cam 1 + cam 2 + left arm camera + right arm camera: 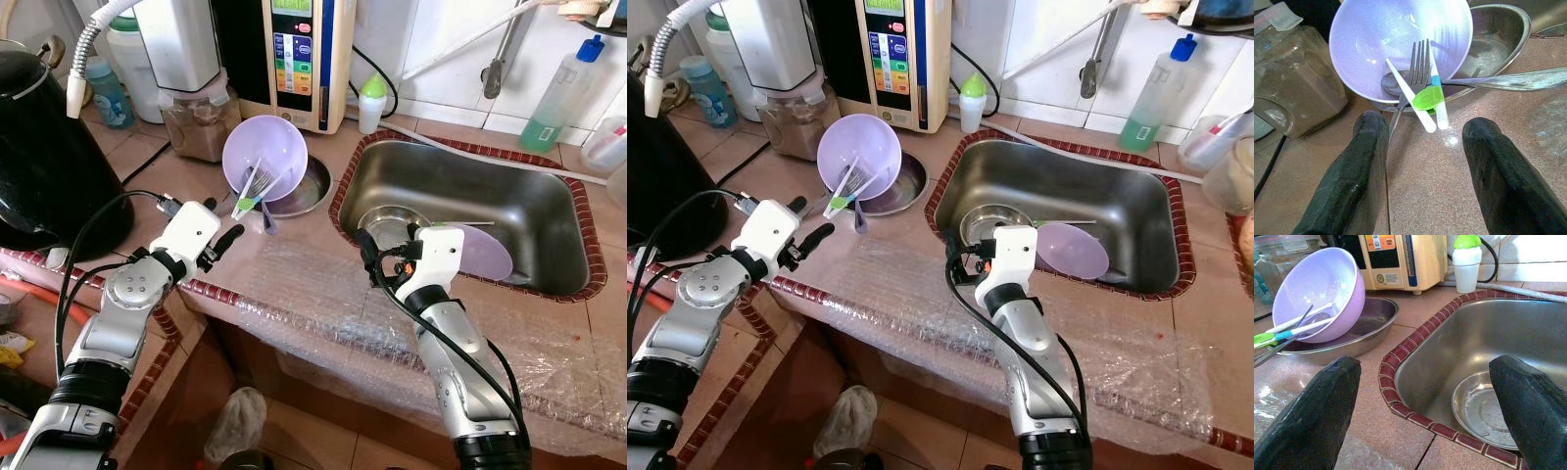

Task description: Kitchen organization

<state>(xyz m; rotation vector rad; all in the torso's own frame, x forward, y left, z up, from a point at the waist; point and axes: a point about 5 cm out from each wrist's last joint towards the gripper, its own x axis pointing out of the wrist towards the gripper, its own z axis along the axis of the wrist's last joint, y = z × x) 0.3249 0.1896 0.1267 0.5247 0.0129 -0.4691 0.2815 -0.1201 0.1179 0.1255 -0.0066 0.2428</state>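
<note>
A purple bowl leans tilted in a shallow steel dish on the counter left of the sink. A fork, a spoon and two white-handled utensils with a green tab rest in the bowl and stick out over its rim. My left gripper is open just in front of them, touching nothing. My right gripper is open wide above the sink's left rim, also empty. In the sink lie a steel plate and a purple plate.
A black pot stands at far left. A jar of brown powder, a water machine and a green-capped bottle line the back. Green soap stands behind the sink. Bubble wrap covers the front counter.
</note>
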